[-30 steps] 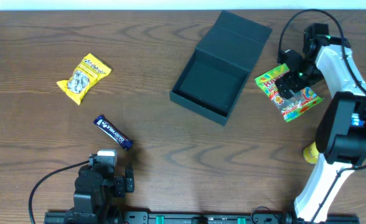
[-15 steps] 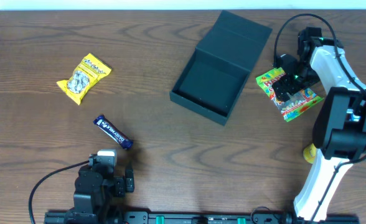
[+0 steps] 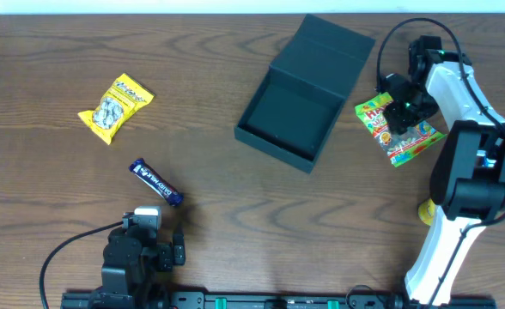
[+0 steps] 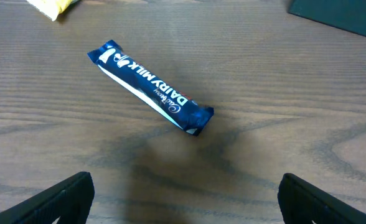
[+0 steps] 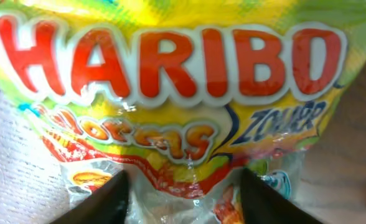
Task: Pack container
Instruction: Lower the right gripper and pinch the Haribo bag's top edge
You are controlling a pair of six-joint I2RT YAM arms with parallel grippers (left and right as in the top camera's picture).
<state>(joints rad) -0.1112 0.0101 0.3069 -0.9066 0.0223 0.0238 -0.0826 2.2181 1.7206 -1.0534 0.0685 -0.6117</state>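
Stock on the wooden surface (image 3: 235, 223), counted from the left as I read my feeds: one yellow packet (image 3: 115, 107), one blue Dairy Milk bar (image 3: 156, 183), one container (image 3: 304, 94), one Haribo bag (image 3: 400, 129), and one small yellow item (image 3: 427, 211) half hidden behind the right arm's base. Tools: two.

Item 1, yellow packet: far left, lying flat, well apart from everything else.

Item 2, Dairy Milk bar: lying on a slant, just ahead of the left tool (image 4: 183, 202). That tool is released, its fingers (image 4: 65, 199) spread wide at the frame's corners and touching nothing.

Item 3, container: dark teal-green square box, right of centre, lid flap thrown back on the far side, nothing inside. It is well apart from the left tool, and just to the left of the right tool (image 3: 400, 112) without touching it.

Item 4, Haribo bag: just beside the container's right wall. The right tool is low over it; in my wrist view both fingers (image 5: 99, 199) straddle the bag's lower part. I cannot tell whether they are pinching it.
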